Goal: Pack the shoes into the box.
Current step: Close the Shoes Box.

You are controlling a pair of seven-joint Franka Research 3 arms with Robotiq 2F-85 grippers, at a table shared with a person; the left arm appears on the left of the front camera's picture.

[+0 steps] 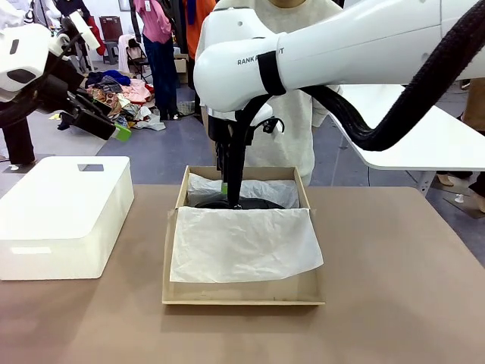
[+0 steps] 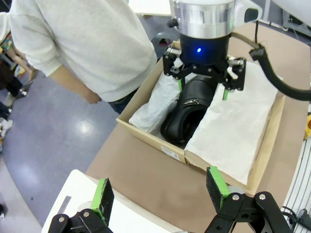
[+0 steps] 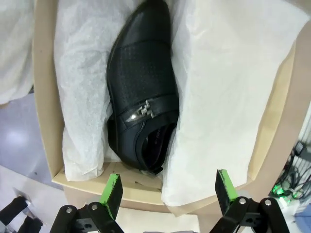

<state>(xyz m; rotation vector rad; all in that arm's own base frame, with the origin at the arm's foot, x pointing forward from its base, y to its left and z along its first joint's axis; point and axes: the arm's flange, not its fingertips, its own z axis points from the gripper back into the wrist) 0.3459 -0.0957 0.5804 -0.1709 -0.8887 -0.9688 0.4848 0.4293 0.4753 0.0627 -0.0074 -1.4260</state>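
The brown cardboard box lies mid-table, lined with white tissue paper. One glossy black shoe with a metal buckle rests in the far half of the box, between folds of tissue. My right gripper reaches down into that half and stands open just above the shoe, its green fingers apart and holding nothing. My left gripper hangs high at the left, open and empty, with the box beyond its fingers. A second shoe is not seen.
A large white rounded plastic box stands on the table's left side. A person in a light sweatshirt stands at the far edge behind the cardboard box. A white table is at the back right.
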